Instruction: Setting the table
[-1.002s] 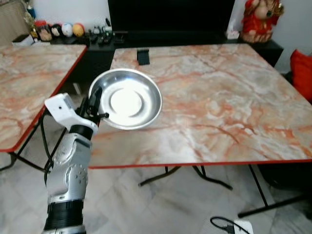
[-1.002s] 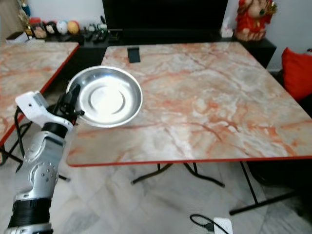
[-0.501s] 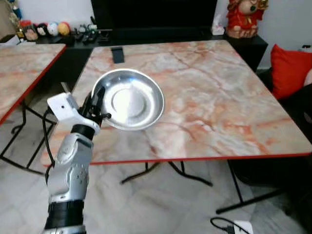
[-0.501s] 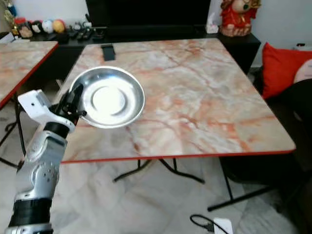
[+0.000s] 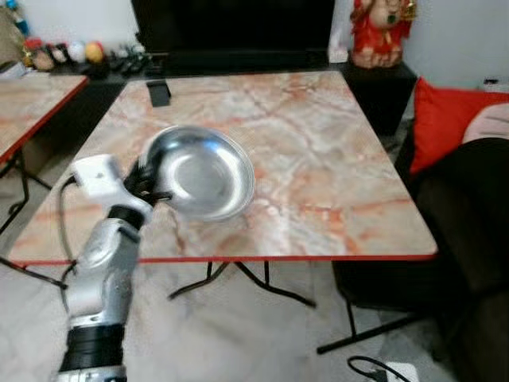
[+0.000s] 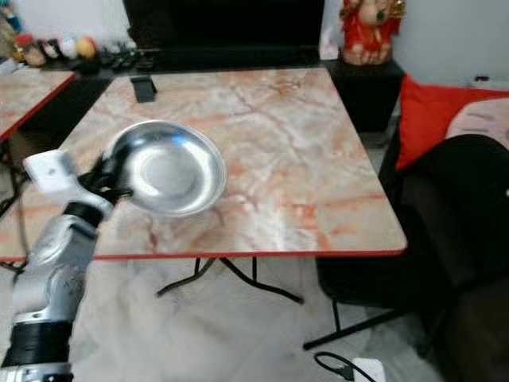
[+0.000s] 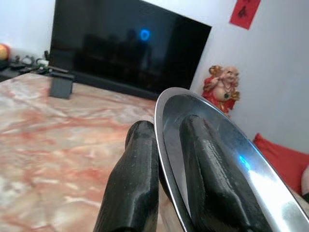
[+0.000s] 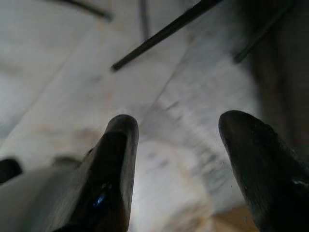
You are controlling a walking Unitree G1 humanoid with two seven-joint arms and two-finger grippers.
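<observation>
A round steel plate [image 5: 200,171] hangs tilted over the near left part of the marble table [image 5: 318,143]. My left gripper [image 5: 145,177] is shut on the plate's left rim. In the left wrist view both black fingers [image 7: 136,183] pinch the rim of the plate [image 7: 227,159], one on each face. My right gripper [image 8: 176,159] hangs open over the tiled floor, nothing between its fingers.
A small black object [image 5: 158,92] lies at the table's far left. A second marble table [image 5: 32,99] stands to the left. A black TV cabinet [image 5: 238,32] and a red figurine [image 5: 378,32] are behind. A dark sofa with a red cushion [image 5: 445,111] sits at the right.
The camera has swung right, shifting the table left and bringing the sofa into view. The plate stays clamped in my left gripper, now lower and nearer the table's front edge.
</observation>
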